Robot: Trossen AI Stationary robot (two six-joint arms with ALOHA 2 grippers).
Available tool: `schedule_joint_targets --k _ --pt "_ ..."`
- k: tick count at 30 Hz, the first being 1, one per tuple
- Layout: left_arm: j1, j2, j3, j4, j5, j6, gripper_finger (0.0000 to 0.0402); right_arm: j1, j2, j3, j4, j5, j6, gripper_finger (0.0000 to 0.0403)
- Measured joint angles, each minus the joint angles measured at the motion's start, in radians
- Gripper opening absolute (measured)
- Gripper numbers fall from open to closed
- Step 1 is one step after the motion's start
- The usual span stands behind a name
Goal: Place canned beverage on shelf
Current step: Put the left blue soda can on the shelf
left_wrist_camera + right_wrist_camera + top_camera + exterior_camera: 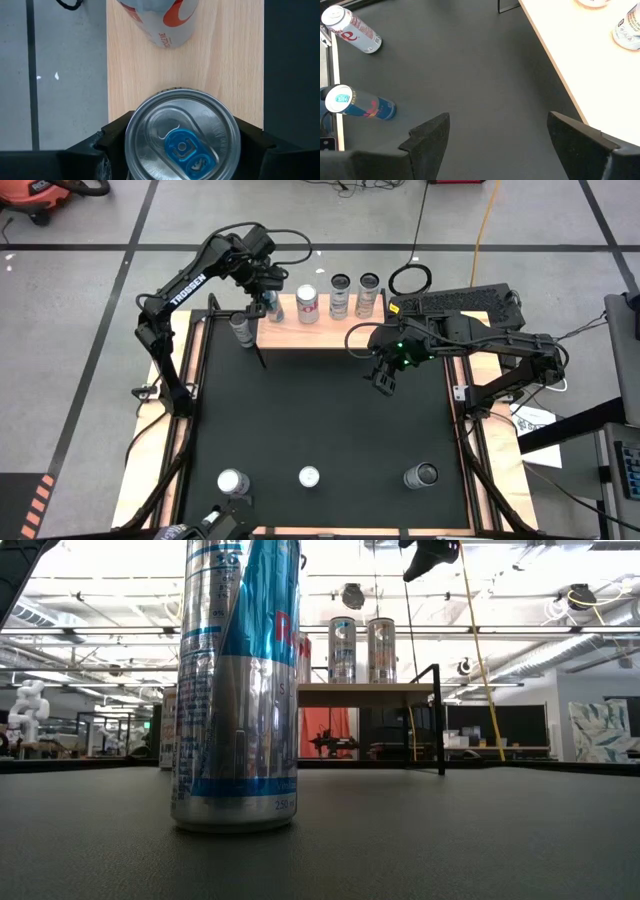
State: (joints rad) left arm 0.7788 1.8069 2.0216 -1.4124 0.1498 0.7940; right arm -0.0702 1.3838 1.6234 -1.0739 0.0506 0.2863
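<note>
Black matting [320, 430] covers the table, smooth and flat, with grey floor tiles around it. At the far edge stands the shelf [330, 332], a long pale-wood top on thin black legs. Standing on the shelf are a red-and-white can [308, 304] and two silver cans [340, 296] [368, 295]; a further can [241, 328] stands on the mat just beside the shelf's left end. Three more cans [233, 482] [309, 476] [421, 475] stand well apart along the near edge. The left gripper [270, 298] is over the shelf's left end, closed on a blue-tabbed can [182, 137]; its fingers [100, 150] press both sides of the round aluminium body, with the wood top below. The right gripper [385, 378] hangs above bare mat near the shelf's right part, fingers [427, 135] spread wide, holding nothing.
</note>
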Motion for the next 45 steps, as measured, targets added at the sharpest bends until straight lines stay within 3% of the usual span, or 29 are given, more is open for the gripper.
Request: schedule_joint_targets --k 7,18,45 --pt "0.0 -0.001 0.0 0.0 -0.031 0.005 0.0247 0.0 0.0 0.0 0.0 0.0 0.0 0.0315" --pt "0.0 -0.001 0.0 -0.004 0.016 0.023 0.0247 0.0 0.0 0.0 0.0 0.0 0.0 0.0315" --pt "-0.003 -0.003 -0.001 0.012 0.012 -0.002 0.0247 0.0 0.0 0.0 0.0 0.0 0.0 0.0315"
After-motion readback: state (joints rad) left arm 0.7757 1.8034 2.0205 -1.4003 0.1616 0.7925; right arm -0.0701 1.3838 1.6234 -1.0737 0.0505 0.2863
